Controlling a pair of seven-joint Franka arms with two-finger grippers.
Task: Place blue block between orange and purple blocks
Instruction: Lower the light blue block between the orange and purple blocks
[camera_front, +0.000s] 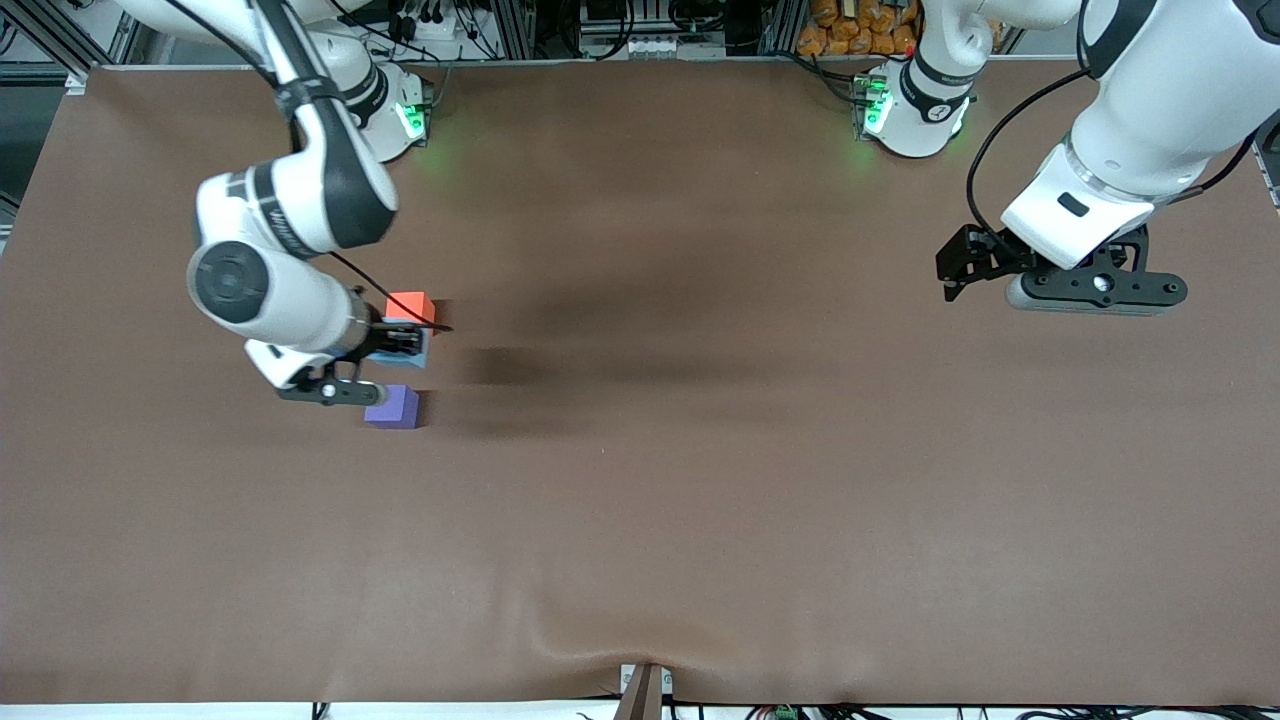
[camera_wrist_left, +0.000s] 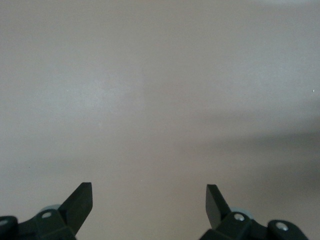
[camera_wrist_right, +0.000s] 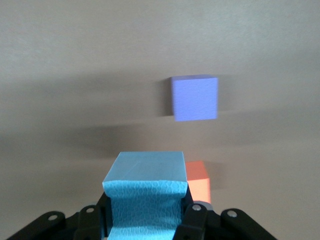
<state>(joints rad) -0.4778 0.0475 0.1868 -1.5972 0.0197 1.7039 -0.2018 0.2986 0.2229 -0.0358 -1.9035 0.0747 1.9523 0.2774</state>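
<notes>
My right gripper (camera_front: 404, 344) is shut on the light blue block (camera_front: 419, 353) and holds it well up over the gap between the orange block (camera_front: 410, 304) and the purple block (camera_front: 393, 407). In the right wrist view the blue block (camera_wrist_right: 147, 190) fills the space between the jaws of the right gripper (camera_wrist_right: 148, 212). The orange block (camera_wrist_right: 198, 182) shows close beside it and the purple block (camera_wrist_right: 194, 98) stands apart from it. My left gripper (camera_front: 962, 268) is open and empty, up over bare table at the left arm's end. It also shows in the left wrist view (camera_wrist_left: 149, 200).
The brown table mat (camera_front: 700, 480) is bare apart from the three blocks. The two arm bases (camera_front: 910, 110) stand along the table's edge farthest from the front camera. The right arm's forearm (camera_front: 280, 270) hangs over the mat beside the blocks.
</notes>
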